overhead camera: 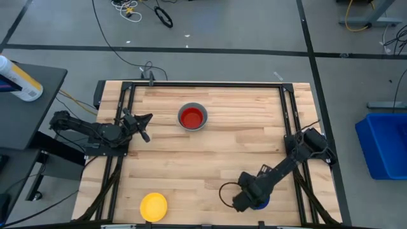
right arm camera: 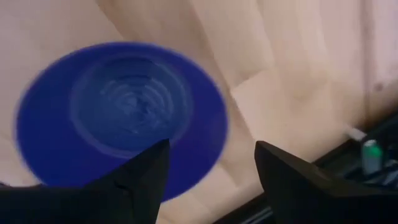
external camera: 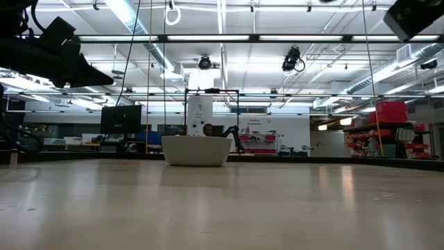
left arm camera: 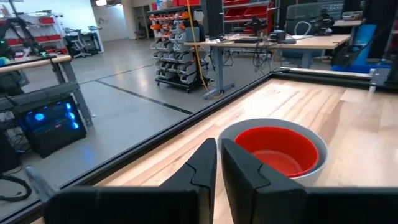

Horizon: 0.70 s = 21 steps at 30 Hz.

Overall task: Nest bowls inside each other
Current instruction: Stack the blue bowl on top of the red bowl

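Observation:
A red bowl [overhead camera: 192,117] sits nested in a grey bowl [overhead camera: 192,126] at the table's far middle; the left wrist view shows both, the red bowl [left arm camera: 277,149] and the grey rim [left arm camera: 318,144]. A yellow bowl [overhead camera: 153,207] rests near the front edge, left of centre. A dark blue bowl [right arm camera: 118,112] lies on the table at the front right, mostly hidden in the high view [overhead camera: 262,205] by my right gripper [overhead camera: 249,200]. That gripper [right arm camera: 211,168] hovers above it, pointing down, open, one finger over the bowl's rim. My left gripper [left arm camera: 219,162] is shut, level, left of the grey bowl.
The grey bowl [external camera: 197,150] stands alone in the middle of the low view. Black frame rails [overhead camera: 289,108] run along the table's sides and far edge. Bare wood lies between the nested bowls and the two front bowls.

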{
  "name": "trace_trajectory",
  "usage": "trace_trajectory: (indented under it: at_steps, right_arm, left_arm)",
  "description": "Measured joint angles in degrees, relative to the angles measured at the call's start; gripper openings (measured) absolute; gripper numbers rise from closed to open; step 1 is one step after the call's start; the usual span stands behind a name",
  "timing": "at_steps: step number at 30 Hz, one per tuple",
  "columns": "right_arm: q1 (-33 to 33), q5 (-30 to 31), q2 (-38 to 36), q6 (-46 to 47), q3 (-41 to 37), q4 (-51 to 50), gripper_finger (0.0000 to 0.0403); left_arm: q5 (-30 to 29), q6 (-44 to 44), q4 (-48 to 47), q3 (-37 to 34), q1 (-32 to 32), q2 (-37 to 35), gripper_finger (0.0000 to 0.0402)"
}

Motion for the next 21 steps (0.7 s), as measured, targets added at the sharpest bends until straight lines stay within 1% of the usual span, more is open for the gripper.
trace_trajectory:
  at_steps: [4, 8, 11, 17, 19, 21]
  right_arm:
    - [0.68, 0.77, 0.00, 1.12, 0.00, 1.29, 0.0244]
    - [0.68, 3.69, 0.00, 0.92, -1.39, 1.86, 0.0232]
    - [0.26, 4.00, -0.06, 0.03, -4.25, 4.64, 0.0221]
    - [-0.13, 2.29, 0.00, -1.36, -10.94, 13.41, 0.0204]
    - [-0.10, 2.11, 0.00, -2.29, -12.25, 15.84, 0.0193]
    - [-0.10, 2.09, 0.00, -3.64, -12.76, 17.08, 0.0165]
  left_arm:
    - [0.15, 0.00, 0.38, 0.00, 0.01, -0.01, 0.0032]
    - [1.24, 0.00, 0.54, 0.00, 0.02, -0.02, 0.0032]
    - [1.78, -0.43, 0.57, 0.00, 0.01, -0.02, 0.0032]
    - [1.79, -0.55, 0.58, 0.00, 0.02, -0.02, 0.0032]
    - [1.76, -0.55, 0.58, 0.00, 0.01, -0.02, 0.0032]
    - [1.75, -0.60, 0.58, 0.00, 0.02, -0.02, 0.0032]
